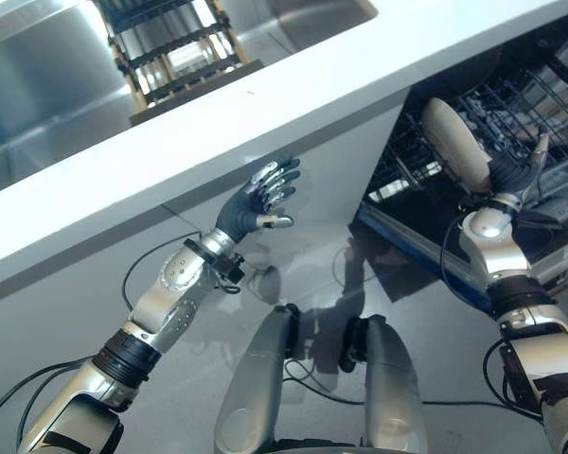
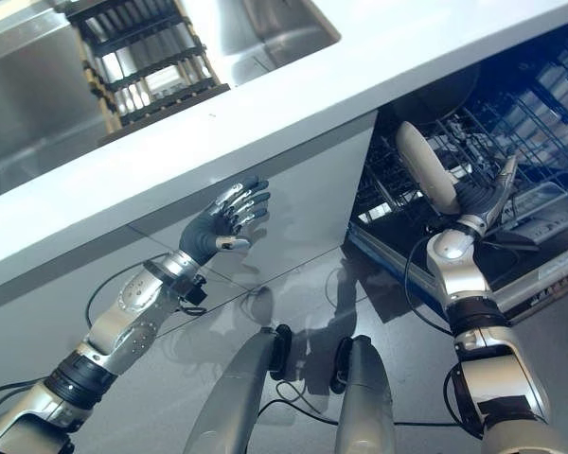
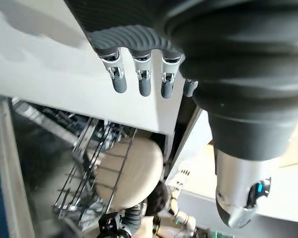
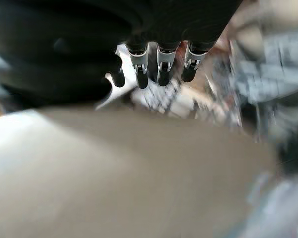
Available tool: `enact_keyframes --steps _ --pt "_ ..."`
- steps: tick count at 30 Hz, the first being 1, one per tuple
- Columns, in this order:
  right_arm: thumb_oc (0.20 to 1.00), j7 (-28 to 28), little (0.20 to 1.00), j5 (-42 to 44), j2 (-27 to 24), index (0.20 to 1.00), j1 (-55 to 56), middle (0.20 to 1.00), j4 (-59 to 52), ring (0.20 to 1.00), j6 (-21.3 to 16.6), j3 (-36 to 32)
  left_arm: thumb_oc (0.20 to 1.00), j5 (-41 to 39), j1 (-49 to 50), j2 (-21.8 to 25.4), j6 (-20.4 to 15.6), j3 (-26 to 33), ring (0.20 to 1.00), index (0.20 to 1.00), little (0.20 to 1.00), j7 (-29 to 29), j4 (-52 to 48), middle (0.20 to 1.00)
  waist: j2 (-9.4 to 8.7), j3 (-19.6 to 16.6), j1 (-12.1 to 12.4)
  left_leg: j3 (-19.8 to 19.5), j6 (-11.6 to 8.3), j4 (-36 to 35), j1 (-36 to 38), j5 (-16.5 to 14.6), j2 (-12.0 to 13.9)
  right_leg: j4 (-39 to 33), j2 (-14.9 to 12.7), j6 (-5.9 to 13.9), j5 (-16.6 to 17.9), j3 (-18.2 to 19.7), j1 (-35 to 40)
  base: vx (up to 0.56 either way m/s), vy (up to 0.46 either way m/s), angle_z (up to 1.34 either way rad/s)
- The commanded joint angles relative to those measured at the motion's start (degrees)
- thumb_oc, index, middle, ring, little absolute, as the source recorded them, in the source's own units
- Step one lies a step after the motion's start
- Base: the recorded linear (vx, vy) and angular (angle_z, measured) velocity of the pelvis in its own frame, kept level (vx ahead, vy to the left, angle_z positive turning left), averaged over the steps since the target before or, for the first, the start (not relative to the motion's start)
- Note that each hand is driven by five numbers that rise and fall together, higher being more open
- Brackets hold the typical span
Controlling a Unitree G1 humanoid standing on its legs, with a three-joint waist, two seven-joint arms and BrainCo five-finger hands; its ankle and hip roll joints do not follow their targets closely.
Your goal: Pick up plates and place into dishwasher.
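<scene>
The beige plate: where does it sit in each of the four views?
Left eye view: plate upper right, in the dishwasher rack.
Right eye view: upper right.
Left wrist view: lower centre, in the rack.
Right wrist view: across the lower half.
Shared landmark: the rack.

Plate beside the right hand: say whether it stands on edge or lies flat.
On edge. The plate stands upright among the dishwasher rack wires, the right hand beside it.

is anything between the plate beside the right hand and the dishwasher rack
Nothing visible. The right hand is open beside the beige plate, which stands on edge, already in the rack of the open dishwasher. The left hand hangs open by the cabinet front.
</scene>
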Motion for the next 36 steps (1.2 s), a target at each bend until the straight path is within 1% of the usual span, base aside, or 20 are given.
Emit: enact_keyframes --steps 1,6,8,12,13,14,17,20,22,25,26,27,30,32,35,36 --pt "1.000 -5.55 1.000 -5.89 -2.87 1.000 -0.45 1.000 -2.44 1.000 -5.49 -1.17 1.000 1.48 2.38 -2.95 -5.63 0.68 1.000 1.000 1.000 0.83 -7.11 1.000 2.47 -0.42 0.01 4.06 3.92 -0.76 3.22 -3.08 -0.56 -3.95 4.05 -1.79 5.24 1.87 2.43 -0.02 0.079 -0.05" --pt "1.000 -3.75 1.000 -1.72 -4.25 1.000 -0.51 1.000 0.37 1.000 -5.97 -1.30 1.000 0.54 2.80 -2.03 -6.69 0.67 1.000 1.000 1.000 0.70 -7.59 1.000 3.17 -0.42 -0.03 4.76 3.95 -1.38 3.08 -2.77 -0.60 -4.41 3.76 -1.94 5.38 1.75 1.99 -0.02 0.030 -0.07" --pt "1.000 -2.46 1.000 1.19 -4.79 1.000 -0.47 1.000 2.60 1.000 -6.66 -1.81 1.000 -0.37 2.90 -1.24 -7.01 0.81 1.000 1.000 1.000 0.24 -7.57 1.000 3.39 -0.42 0.06 4.99 4.05 -1.02 3.09 -3.32 -0.63 -3.87 3.67 -1.99 4.86 1.66 1.82 0.00 0.000 0.00" --pt "1.000 0.31 1.000 8.26 -4.33 1.000 -0.93 1.000 5.24 1.000 -6.99 -2.71 1.000 -0.34 2.60 -1.22 -6.50 0.81 1.000 1.000 1.000 0.16 -7.94 1.000 3.44 -0.42 0.26 4.95 4.09 -1.18 3.16 -3.33 -0.67 -3.81 3.64 -2.10 4.84 1.50 1.74 0.00 0.000 0.00" --pt "1.000 0.68 1.000 8.94 -4.25 1.000 -1.04 1.000 5.77 1.000 -6.72 -2.90 1.000 -0.49 2.46 -1.10 -6.50 0.76 1.000 1.000 1.000 0.11 -7.89 1.000 3.45 -0.42 0.29 4.94 4.09 -1.16 3.15 -3.36 -0.68 -3.74 3.63 -2.12 4.81 1.43 1.71 0.00 0.000 0.00" --pt "1.000 1.52 1.000 10.73 -4.11 1.000 -1.16 1.000 6.97 1.000 -7.26 -3.26 1.000 -0.42 2.33 -1.17 -6.34 0.71 1.000 1.000 1.000 0.19 -7.83 1.000 3.46 -0.42 0.35 4.92 4.12 -1.07 3.09 -3.37 -0.63 -3.55 3.60 -2.17 4.79 1.37 1.58 0.00 0.000 0.00" --pt "1.000 4.86 1.000 16.91 -3.93 1.000 -2.19 1.000 9.37 1.000 -6.54 -4.04 1.000 -0.56 1.64 -1.08 -5.89 0.52 1.000 1.000 1.000 0.36 -7.58 1.000 3.42 -0.42 0.51 4.82 4.11 -0.76 2.89 -3.49 -0.52 -3.03 3.54 -2.24 4.69 1.26 1.24 0.00 -0.011 0.00" --pt "1.000 6.05 1.000 21.95 -3.77 1.000 -3.18 1.000 14.18 1.000 -5.88 -5.46 1.000 -1.02 0.89 -0.70 -5.47 0.24 1.000 1.000 1.000 0.52 -7.45 1.000 3.53 -0.42 0.79 4.75 4.08 -0.56 2.75 -3.57 -0.59 -2.75 3.52 -2.31 4.56 1.08 1.13 0.00 -0.033 0.00" --pt "1.000 6.04 1.000 23.41 -4.06 1.000 -4.19 1.000 18.24 1.000 -4.73 -6.23 1.000 -0.89 0.34 -0.77 -5.29 -0.15 1.000 1.000 1.000 0.61 -7.28 1.000 3.69 -0.42 1.08 4.67 4.10 -0.46 2.68 -3.57 -0.66 -2.56 3.48 -2.37 4.51 0.94 1.07 0.00 -0.015 0.00" --pt "1.000 12.17 1.000 27.63 -4.95 1.000 -6.09 1.000 24.37 1.000 -2.31 -6.36 1.000 -1.42 -0.85 -0.47 -5.41 -0.95 1.000 1.000 1.000 0.81 -6.96 1.000 3.99 -0.42 1.54 4.56 4.13 -0.25 2.51 -3.61 -0.83 -2.28 3.34 -2.46 4.40 0.76 0.91 0.00 0.000 0.00" --pt "1.000 15.29 1.000 30.19 -5.24 1.000 -6.57 1.000 26.04 1.000 -2.01 -5.95 1.000 -1.46 -1.14 -0.38 -5.35 -1.18 1.000 1.000 1.000 0.90 -6.94 1.000 4.07 -0.42 1.73 4.48 4.09 -0.26 2.52 -3.52 -0.86 -2.20 3.31 -2.51 4.41 0.69 0.88 0.00 0.000 0.00" --pt "1.000 17.32 1.000 30.86 -5.67 1.000 -6.93 1.000 27.10 1.000 -1.18 -5.48 1.000 -1.52 -1.22 -0.31 -5.25 -1.20 1.000 1.000 1.000 0.84 -6.92 1.000 4.09 -0.42 1.87 4.41 4.10 -0.19 2.50 -3.53 -0.90 -2.07 3.22 -2.59 4.33 0.60 0.84 0.00 0.000 0.00" --pt "1.000 29.37 1.000 37.66 -6.32 1.000 -7.03 1.000 29.35 1.000 0.96 -4.52 1.000 -1.61 -1.08 -0.10 -4.74 -0.85 1.000 1.000 1.000 -0.08 -6.92 1.000 4.00 -0.42 2.31 4.09 4.10 0.22 2.12 -3.54 -1.07 -1.64 3.05 -2.79 4.16 0.42 0.58 0.00 -0.028 0.01" --pt "1.000 36.94 1.000 39.99 -6.74 1.000 -6.88 1.000 30.11 1.000 2.19 -3.75 1.000 -1.79 -1.22 0.35 -4.14 -0.64 1.000 1.000 1.000 -0.61 -7.06 1.000 3.79 -0.42 2.63 3.86 4.05 0.24 1.81 -3.36 -1.17 -1.61 2.94 -2.84 4.22 0.20 0.45 -0.01 -0.066 0.04" --pt "1.000 46.46 1.000 42.47 -8.00 1.000 -7.25 1.000 30.68 1.000 3.26 -1.74 1.000 -1.90 -1.36 1.19 -3.04 -0.03 1.000 1.000 1.000 -1.47 -7.12 1.000 3.16 -0.42 3.18 3.53 4.04 0.52 1.17 -3.21 -1.13 -1.37 2.78 -2.90 4.32 -0.29 0.06 0.00 -0.085 0.03" --pt "1.000 47.54 1.000 42.30 -8.58 1.000 -7.72 1.000 30.72 1.000 3.50 -1.08 1.000 -2.16 -1.43 1.56 -2.76 0.18 1.000 1.000 1.000 -1.63 -7.19 1.000 2.99 -0.42 3.36 3.41 4.05 0.60 0.97 -3.18 -1.12 -1.31 2.77 -2.90 4.36 -0.35 -0.11 -0.01 -0.070 0.06"
